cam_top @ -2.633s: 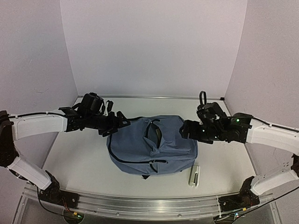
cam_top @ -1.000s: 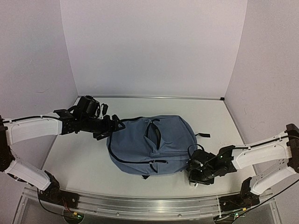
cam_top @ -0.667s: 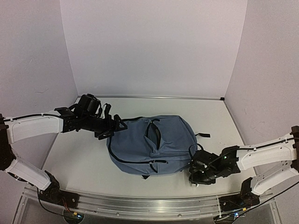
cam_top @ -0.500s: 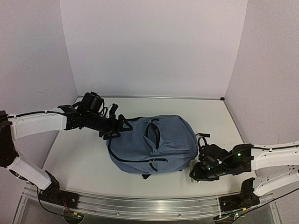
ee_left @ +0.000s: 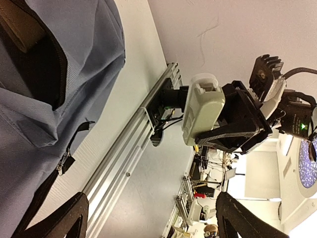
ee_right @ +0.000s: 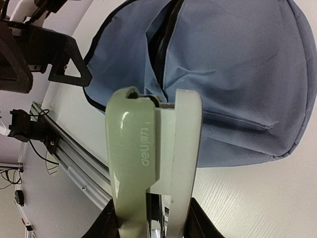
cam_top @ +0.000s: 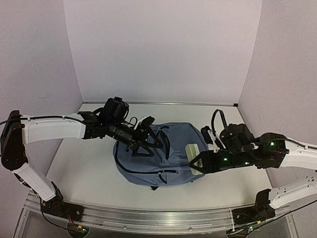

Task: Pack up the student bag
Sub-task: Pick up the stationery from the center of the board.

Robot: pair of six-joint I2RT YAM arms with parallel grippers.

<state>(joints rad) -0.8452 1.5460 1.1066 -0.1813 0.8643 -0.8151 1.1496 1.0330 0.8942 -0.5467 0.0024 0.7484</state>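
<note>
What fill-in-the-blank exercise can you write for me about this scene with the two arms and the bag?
1. The right gripper is shut on a pale ___ stapler.
2. The left gripper, with its jaws wide, holds ___.
3. The student bag lies on the table with its front pocket zipper ___.

Missing words: green; nothing; open.

On the pale green stapler (ee_right: 143,163) I can read "deli" along its top; the Chinese characters beside it are too small.
</note>
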